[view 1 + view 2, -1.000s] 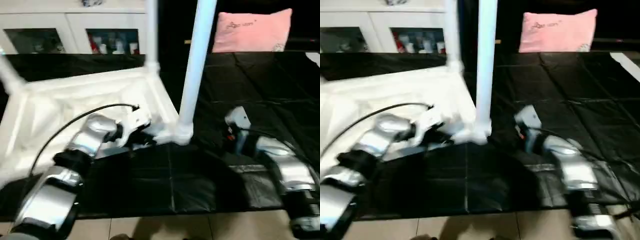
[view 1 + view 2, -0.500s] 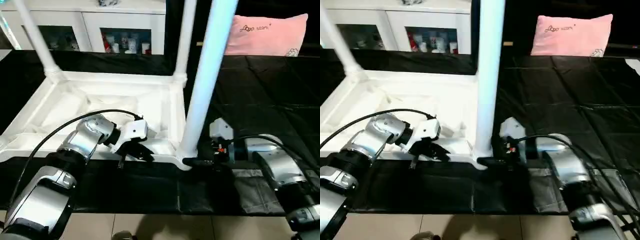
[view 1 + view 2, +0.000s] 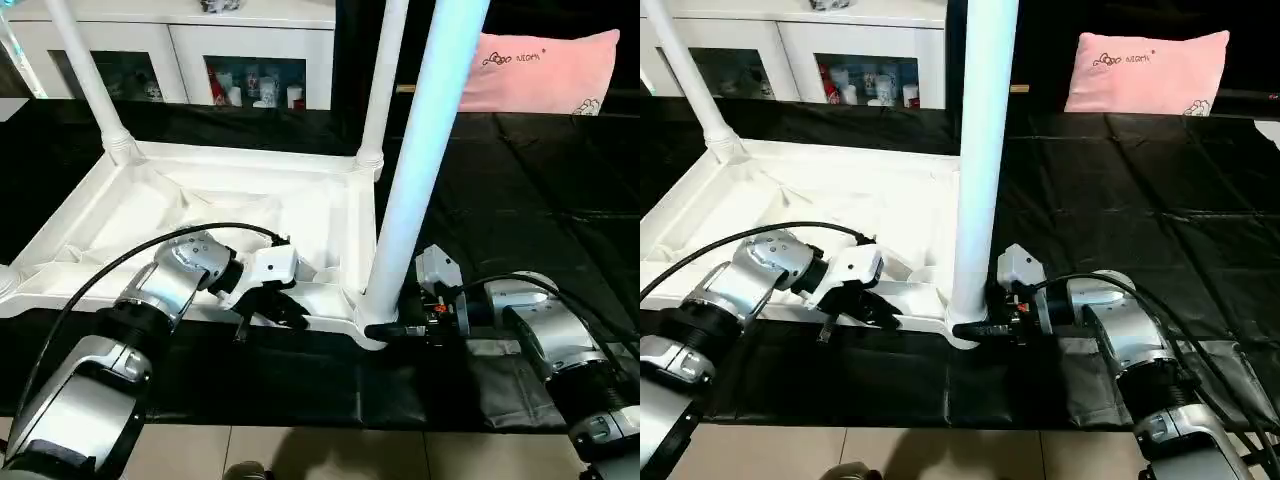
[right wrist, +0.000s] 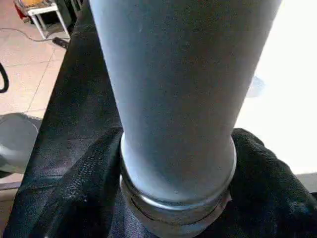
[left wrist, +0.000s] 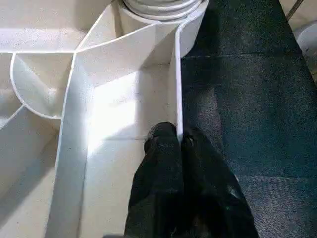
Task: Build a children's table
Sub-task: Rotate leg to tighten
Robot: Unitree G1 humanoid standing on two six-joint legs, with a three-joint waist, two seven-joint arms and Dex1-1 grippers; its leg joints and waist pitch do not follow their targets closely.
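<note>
While the children's table (image 3: 215,215) lies upside down on the black mat (image 3: 520,200), ribbed underside up, three legs can be seen standing in its corner sockets: one at the far left (image 3: 92,85), one at the far right (image 3: 383,80), and the near right leg (image 3: 425,160) rising tall out of the near right corner. The near left corner is cut off at the edge of the head views, so whether it has a leg cannot be told.

The left gripper (image 3: 275,308) sits at the near rim of the tabletop, its fingers (image 5: 168,148) pressed together on the thin upright rim wall (image 5: 178,84), one finger on each side of it. The right gripper (image 3: 395,328) is at the foot of the near right leg, just beside the socket; its wrist view shows dark fingers (image 4: 262,163) on either side of the tube (image 4: 178,89) near the collar, but whether they are squeezing it or merely flanking it cannot be told.

The white plastic looks light, stiff and smooth, so the round tube would probably slip or twist in a loose pinch. Taking the leg low, close to the socket, seems the better hold, since a push high up would lever the long tube and tip the light top. The rim wall is thin and may flex, so the left hold likely serves best as a steadying pinch only.

A white cabinet (image 3: 170,55) and a pink pillow (image 3: 545,65) stand at the far side.
</note>
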